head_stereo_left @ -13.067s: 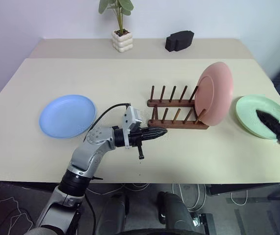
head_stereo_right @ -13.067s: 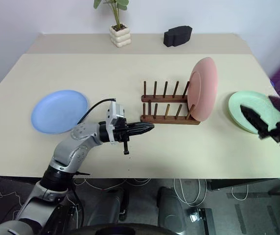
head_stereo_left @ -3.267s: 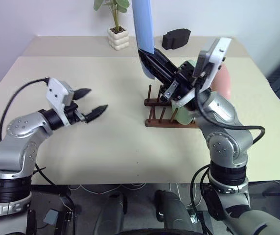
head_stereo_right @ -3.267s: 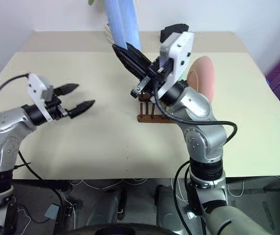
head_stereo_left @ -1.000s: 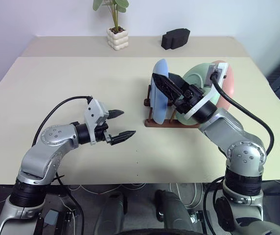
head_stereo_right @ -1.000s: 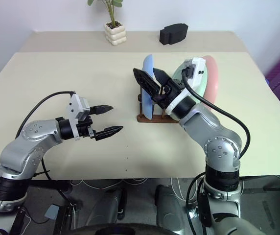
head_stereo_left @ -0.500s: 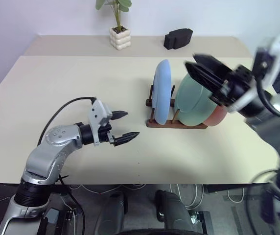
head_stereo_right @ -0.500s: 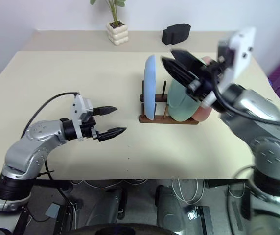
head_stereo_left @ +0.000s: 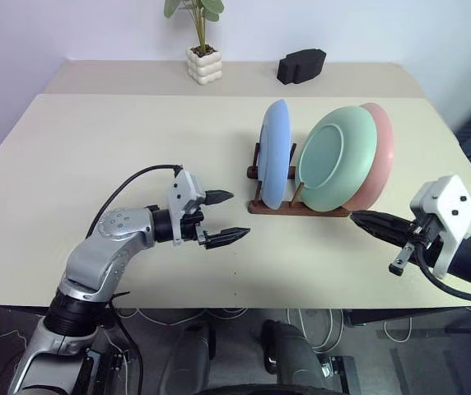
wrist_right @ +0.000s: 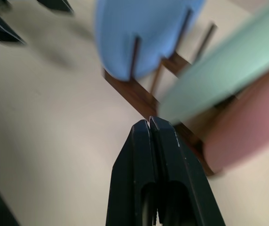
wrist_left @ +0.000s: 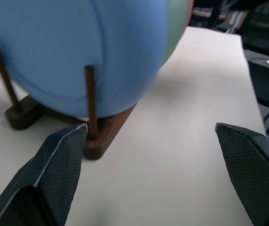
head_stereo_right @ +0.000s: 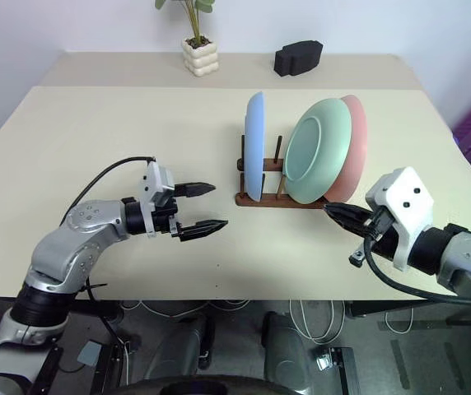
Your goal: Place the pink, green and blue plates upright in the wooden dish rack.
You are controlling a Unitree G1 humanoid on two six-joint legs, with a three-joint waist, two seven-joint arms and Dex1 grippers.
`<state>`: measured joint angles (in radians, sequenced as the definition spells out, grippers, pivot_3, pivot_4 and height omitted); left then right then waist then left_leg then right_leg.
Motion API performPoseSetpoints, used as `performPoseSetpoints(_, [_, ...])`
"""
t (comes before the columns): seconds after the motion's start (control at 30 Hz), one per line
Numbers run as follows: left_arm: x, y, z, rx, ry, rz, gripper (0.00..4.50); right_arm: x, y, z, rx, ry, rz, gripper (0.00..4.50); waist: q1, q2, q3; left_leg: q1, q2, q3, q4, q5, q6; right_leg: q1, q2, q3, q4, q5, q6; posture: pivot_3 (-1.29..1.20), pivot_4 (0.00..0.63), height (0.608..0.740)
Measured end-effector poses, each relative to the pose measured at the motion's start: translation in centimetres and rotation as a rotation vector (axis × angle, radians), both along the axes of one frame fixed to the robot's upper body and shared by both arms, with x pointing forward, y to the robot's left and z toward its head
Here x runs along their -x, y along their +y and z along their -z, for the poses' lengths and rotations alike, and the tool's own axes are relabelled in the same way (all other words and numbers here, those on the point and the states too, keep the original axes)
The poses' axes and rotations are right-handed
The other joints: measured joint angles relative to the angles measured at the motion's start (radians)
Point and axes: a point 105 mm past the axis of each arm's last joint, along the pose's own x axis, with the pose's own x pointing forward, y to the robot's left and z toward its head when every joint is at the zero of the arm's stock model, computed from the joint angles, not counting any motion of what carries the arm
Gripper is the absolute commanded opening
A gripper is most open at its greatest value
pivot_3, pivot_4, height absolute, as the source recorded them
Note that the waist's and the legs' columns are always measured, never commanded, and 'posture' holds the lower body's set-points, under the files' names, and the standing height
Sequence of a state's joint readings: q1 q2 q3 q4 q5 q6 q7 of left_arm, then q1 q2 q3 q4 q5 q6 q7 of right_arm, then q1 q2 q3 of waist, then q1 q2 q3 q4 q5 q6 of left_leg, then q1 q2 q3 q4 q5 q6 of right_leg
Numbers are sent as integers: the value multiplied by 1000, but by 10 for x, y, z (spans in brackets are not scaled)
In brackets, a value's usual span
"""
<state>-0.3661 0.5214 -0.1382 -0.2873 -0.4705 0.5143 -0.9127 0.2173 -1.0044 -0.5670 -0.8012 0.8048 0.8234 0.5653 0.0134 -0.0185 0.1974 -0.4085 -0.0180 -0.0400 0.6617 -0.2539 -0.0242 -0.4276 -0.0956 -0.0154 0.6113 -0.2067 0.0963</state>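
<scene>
all three plates stand on edge in the wooden dish rack at mid-table: blue plate at its left end, green plate leaning against the pink plate behind it. left gripper hangs wide and empty near the rack's left end; right gripper is pinched closed, empty, just off its right end. placing looks complete; judged next need is only to check the tilted green plate is seated between pegs
</scene>
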Motion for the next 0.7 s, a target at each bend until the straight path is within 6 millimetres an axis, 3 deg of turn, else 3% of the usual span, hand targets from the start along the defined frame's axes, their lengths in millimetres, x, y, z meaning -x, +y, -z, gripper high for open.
performPoseSetpoints(0.1, [-2, 1, 2, -2, 6, -5, 4500, -5, -9, 10, 52, 6, 42, 18, -1, 0, 0, 0, 0, 1, 0, 0, 0, 0, 0, 1, 0, 0, 0, 0, 150, 740])
performPoseSetpoints(0.37, [-2, 0, 2, -1, 2, -6, 4500, -31, -17, 9, 104, -70, 76, 18, -1, 0, 0, 0, 0, 1, 0, 0, 0, 0, 0, 1, 0, 0, 0, 0, 150, 740])
performPoseSetpoints(0.7, [0, 1, 2, -1, -4, -26, 4500, -46, 6, -2, 56, -157, -10, 18, -1, 0, 0, 0, 0, 2, 0, 0, 1, 0, 0, 1, 0, 0, 0, 0, 150, 740])
